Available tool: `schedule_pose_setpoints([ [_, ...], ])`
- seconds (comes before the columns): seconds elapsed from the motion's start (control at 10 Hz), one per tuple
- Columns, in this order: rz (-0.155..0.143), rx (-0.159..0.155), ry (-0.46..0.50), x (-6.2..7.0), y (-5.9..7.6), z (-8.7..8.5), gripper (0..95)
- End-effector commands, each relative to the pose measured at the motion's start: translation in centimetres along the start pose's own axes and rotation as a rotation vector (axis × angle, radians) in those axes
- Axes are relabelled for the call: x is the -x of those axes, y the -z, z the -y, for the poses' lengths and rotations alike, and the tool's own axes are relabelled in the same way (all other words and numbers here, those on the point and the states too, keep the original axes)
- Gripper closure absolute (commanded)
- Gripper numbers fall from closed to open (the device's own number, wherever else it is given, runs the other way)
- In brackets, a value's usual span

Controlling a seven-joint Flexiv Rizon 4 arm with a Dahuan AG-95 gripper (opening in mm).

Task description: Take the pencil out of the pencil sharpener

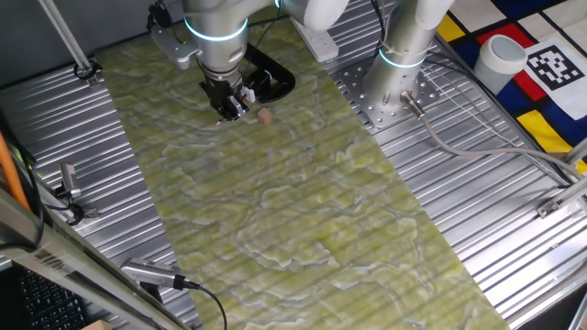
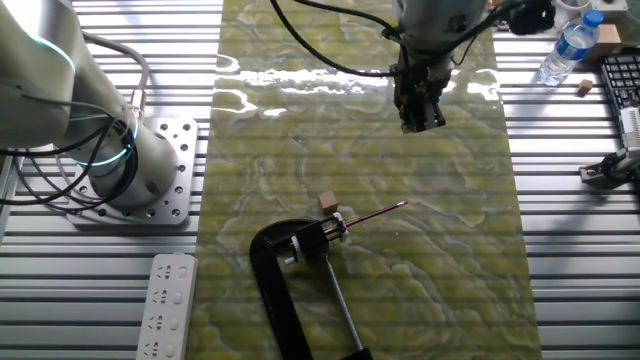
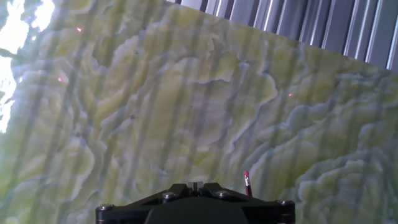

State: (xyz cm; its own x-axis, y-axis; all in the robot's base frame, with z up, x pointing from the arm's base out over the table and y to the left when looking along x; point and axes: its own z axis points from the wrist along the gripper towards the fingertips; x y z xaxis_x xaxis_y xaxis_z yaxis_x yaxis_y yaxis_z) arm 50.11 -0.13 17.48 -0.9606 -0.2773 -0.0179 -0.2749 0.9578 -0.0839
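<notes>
Looking down from the other fixed view, we find the pencil (image 2: 378, 213) lying almost level, one end lodged in the small sharpener (image 2: 338, 222) that the black C-clamp (image 2: 290, 262) holds in its jaws on the green mat (image 2: 440, 300); its free end points away from the clamp, just above the mat; a small tan block (image 2: 327, 203) sits just beside the sharpener. Our gripper (image 2: 420, 118) hangs well apart from the pencil, farther up the mat; it holds nothing, but how wide the fingers stand we cannot tell, since they read as one dark mass in both fixed views; in the hand view only the red pencil end (image 3: 246, 181) peeks above the black mount.

We judge the approach not yet made, so the risks lie ahead; the shaft is thin and sits low, so a descent slightly off line could close on air or press the pencil down and snap the tip inside the sharpener; pulling at an angle to the shaft could jam or break it; coming in too near the clamp risks striking the sharpener or knocking the tan block.
</notes>
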Motion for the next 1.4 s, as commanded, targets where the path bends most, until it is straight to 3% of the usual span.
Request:
schedule_pose_setpoints([
  [0.1, 0.0, -0.015, 0.0, 0.0, 0.1, 0.0, 95.0],
  [0.4, -0.02, -0.01, -0.008, 0.0, 0.1, 0.0, 95.0],
  [0.6, -0.014, -0.008, 0.014, 0.0, 0.1, 0.0, 95.0],
  [0.9, -0.002, -0.031, 0.079, 0.0, 0.1, 0.0, 95.0],
  [1.0, -0.003, -0.032, 0.104, -0.2, 0.0, 0.6, 95.0],
  [1.1, -0.005, -0.033, 0.129, -0.4, -0.4, 1.7, 76.0],
  [1.4, -0.008, -0.028, 0.171, -0.8, -2.1, 4.4, 76.0],
])
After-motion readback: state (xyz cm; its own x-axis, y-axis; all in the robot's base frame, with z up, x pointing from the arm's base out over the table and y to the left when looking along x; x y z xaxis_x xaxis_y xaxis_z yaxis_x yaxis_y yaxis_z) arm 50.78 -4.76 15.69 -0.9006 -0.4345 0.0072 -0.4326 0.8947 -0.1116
